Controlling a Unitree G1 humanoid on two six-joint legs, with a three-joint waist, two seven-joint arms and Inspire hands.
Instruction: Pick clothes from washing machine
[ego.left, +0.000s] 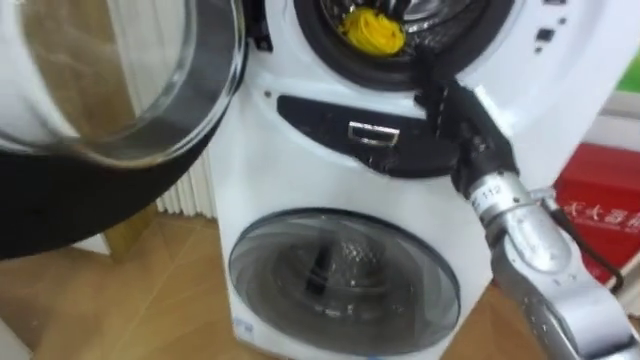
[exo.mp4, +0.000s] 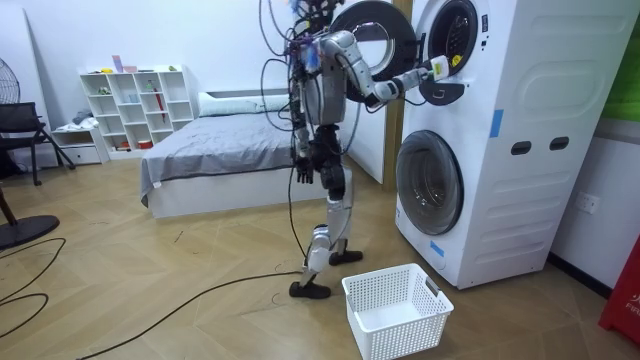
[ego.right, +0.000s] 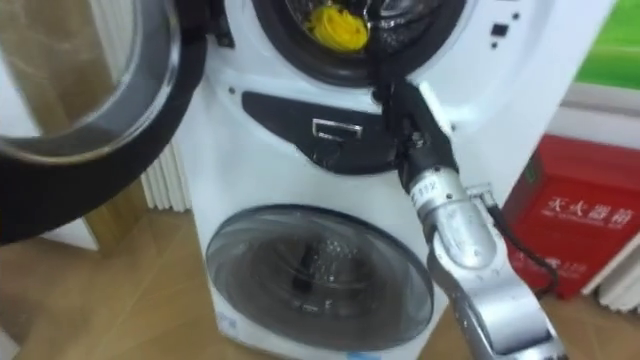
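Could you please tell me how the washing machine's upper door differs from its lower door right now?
The upper door is swung wide open; the lower door is shut. The upper door's rim is black; the lower door's is grey. The upper door's opening shows a yellow garment, with the right robot hand at it; the lower door is untouched. Both are round and glazed.

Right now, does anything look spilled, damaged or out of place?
Nothing stands out. The crumpled yellow garment lies inside the open upper drum, the right hand is at its rim, and the white plastic basket stands upright.
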